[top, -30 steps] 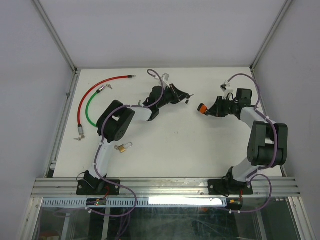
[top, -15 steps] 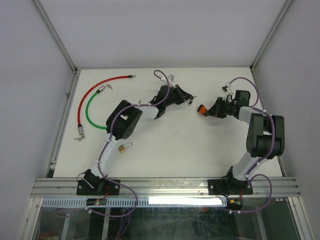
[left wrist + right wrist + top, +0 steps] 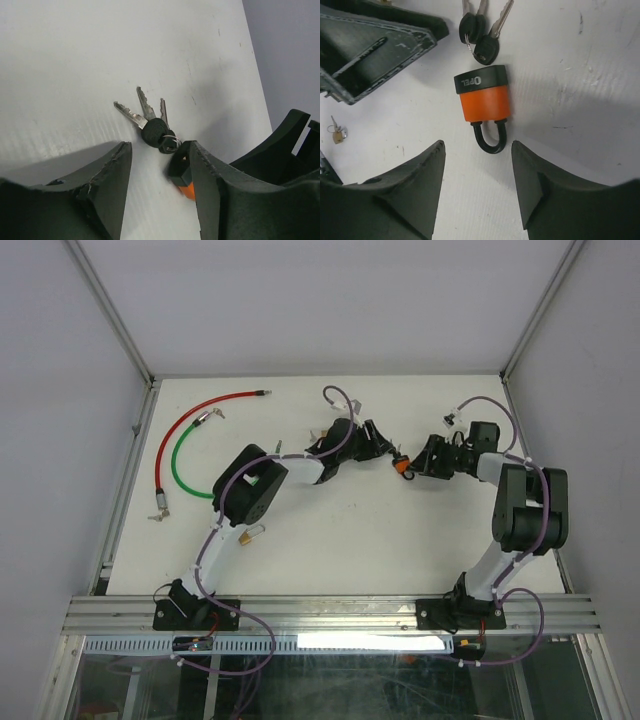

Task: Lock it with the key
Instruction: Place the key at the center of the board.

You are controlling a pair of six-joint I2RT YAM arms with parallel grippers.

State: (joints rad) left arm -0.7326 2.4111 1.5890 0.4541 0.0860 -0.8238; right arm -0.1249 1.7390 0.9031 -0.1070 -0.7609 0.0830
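Both arms have moved closer together since a second ago, and both end effectors have opened and let go. From above, the left end effector (image 3: 383,448) and the right end effector (image 3: 415,462) now almost meet right of the middle of the worktop (image 3: 340,540). The orange padlock (image 3: 401,466) lies on the worktop between them. A red cable (image 3: 180,421) and a green cable (image 3: 176,460) curve near the far left corner. A small brass padlock (image 3: 246,535) lies by the left arm, nearer the front edge.

From the left wrist, the left end effector (image 3: 157,149) is partly open and holds nothing. A bunch of keys (image 3: 150,125) with black heads lies flat just past the fingertips. The orange padlock (image 3: 181,175) peeks out beside the right-hand finger, touching the key ring.

From the right wrist, the right end effector (image 3: 477,145) is partly open and holds nothing. The orange padlock (image 3: 482,97) lies flat just beyond the fingertips, its black loop pointing back at the camera. The keys (image 3: 480,30) sit right against its black end. I cannot tell if a key is inside the lock. The left end effector (image 3: 380,45) is at the top left, near the keys.
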